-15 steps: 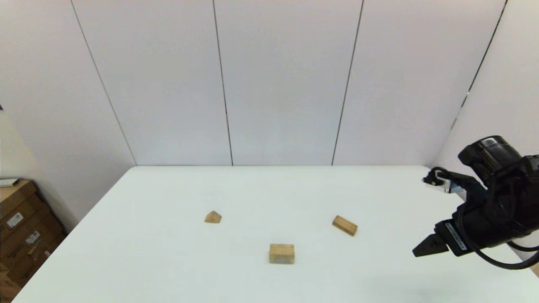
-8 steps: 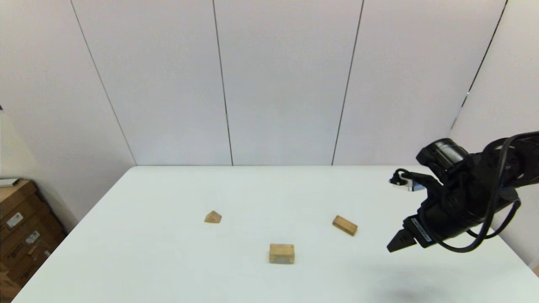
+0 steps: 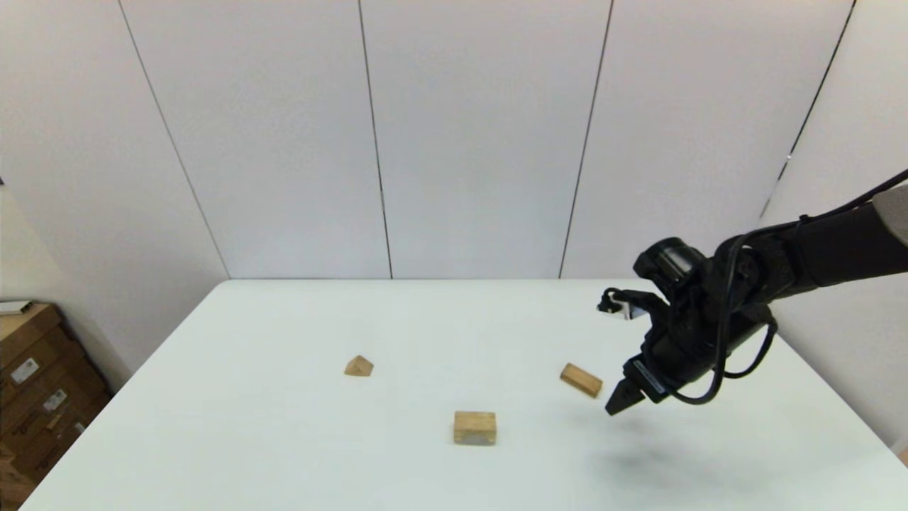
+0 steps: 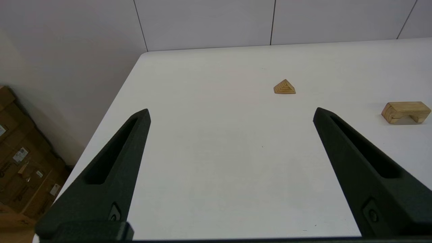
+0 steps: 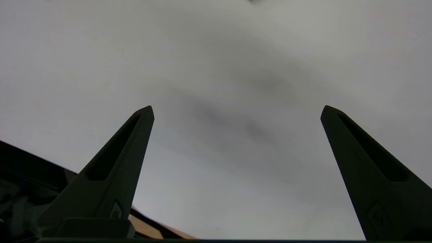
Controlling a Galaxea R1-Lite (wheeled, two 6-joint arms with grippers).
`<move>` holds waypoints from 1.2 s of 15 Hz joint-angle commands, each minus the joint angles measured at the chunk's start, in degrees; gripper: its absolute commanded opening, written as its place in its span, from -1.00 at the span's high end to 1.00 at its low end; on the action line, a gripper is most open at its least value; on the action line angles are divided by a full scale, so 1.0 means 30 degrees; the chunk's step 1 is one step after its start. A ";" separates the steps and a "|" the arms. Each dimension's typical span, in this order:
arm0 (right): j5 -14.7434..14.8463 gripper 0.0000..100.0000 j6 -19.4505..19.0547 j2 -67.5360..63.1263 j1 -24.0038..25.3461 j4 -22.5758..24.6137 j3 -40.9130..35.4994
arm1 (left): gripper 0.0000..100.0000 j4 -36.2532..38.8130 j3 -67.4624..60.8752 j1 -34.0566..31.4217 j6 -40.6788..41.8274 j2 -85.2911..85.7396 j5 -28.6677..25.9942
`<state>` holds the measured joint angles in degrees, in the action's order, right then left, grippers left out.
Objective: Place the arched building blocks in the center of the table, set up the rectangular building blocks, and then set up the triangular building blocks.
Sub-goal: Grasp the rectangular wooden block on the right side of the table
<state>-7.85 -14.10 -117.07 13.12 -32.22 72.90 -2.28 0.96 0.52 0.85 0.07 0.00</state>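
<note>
White panelled wall behind, white table [image 3: 284, 440] filling the lower half of the head view. Arched block [image 3: 474, 428] sits low centre on the table, resting flat; in the left wrist view it shows at far right with its hollow facing down. Rectangular block [image 3: 581, 380] lies flat, right of centre, angled, up and right of the arched block and well apart from it. Triangular block [image 3: 359, 366] stands left of centre, ridge up, apart from both. Right gripper [image 3: 616, 407] hangs above the table just right of the rectangular block, not touching it; its fingers spread wide, nothing between them. Left gripper [image 4: 231, 109] also spread wide and empty, out of the head view, pointing nearly level across the table. Cardboard boxes [image 3: 35, 390] at lower left of frame
</note>
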 commanded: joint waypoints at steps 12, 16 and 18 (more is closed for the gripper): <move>0.0039 -1.00 -0.3267 -0.5011 0.0813 -0.1448 0.6081 | -1.00 -0.0002 0.0001 0.0001 0.0009 -0.0024 0.0000; 0.0097 -1.00 -0.3267 -0.5656 0.1135 -0.1506 0.7018 | -1.00 -0.0002 0.0001 0.0001 0.0009 -0.0024 0.0000; 0.0127 -1.00 -0.3297 -0.5890 0.1223 -0.1506 0.7194 | -1.00 -0.0002 0.0001 0.0001 0.0009 -0.0024 0.0000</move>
<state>-7.39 -23.78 -133.84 16.51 -36.55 93.90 -2.28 0.96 0.52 0.88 0.07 0.00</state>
